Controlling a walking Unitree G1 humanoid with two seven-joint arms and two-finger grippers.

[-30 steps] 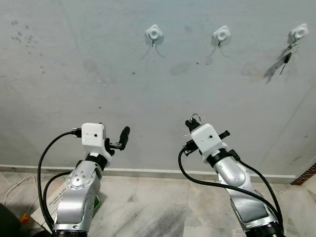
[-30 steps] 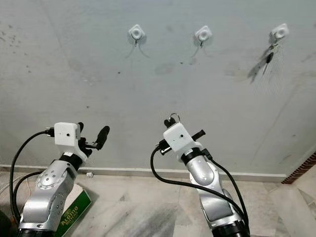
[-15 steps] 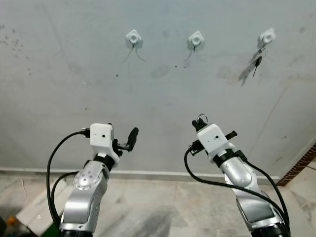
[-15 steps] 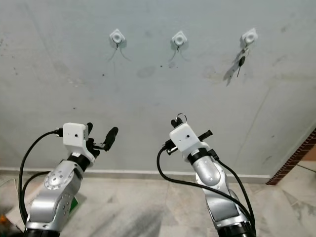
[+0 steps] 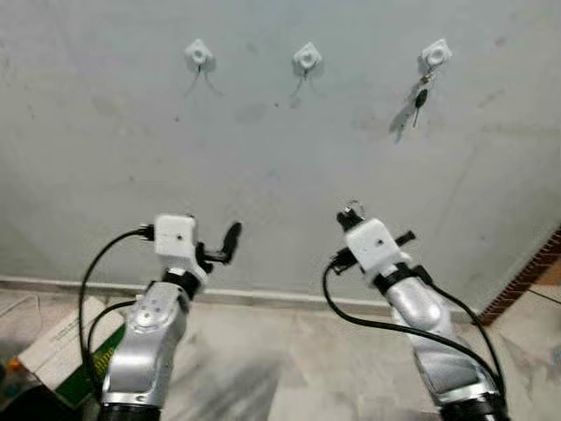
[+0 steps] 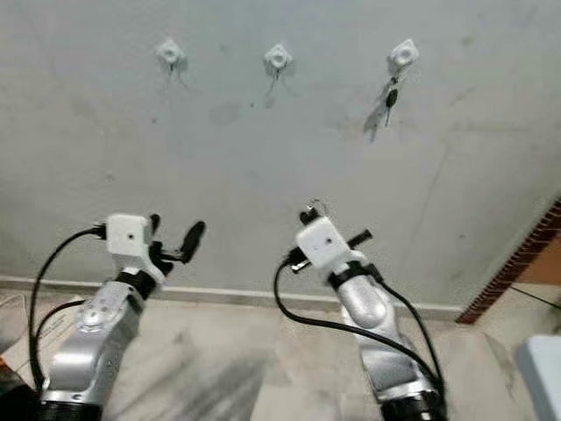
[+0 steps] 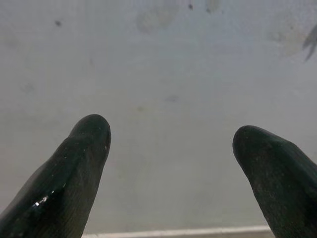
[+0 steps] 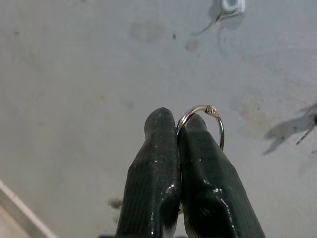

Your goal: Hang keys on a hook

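Pinching the key ring [image 8: 208,121] between pressed-together jaws, right gripper [image 5: 352,217] is facing the wall well below the middle hook [image 5: 307,58]; raise, align ring opening squarely. Left gripper [image 5: 221,247] is idling, jaws spread.

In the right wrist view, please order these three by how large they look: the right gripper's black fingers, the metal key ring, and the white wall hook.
1. Right gripper fingers: largest, though they are nearest the camera.
2. Key ring, pinched between the fingers, clearly smaller.
3. White wall hook: smallest, but it is farther off and cut by the picture's edge.
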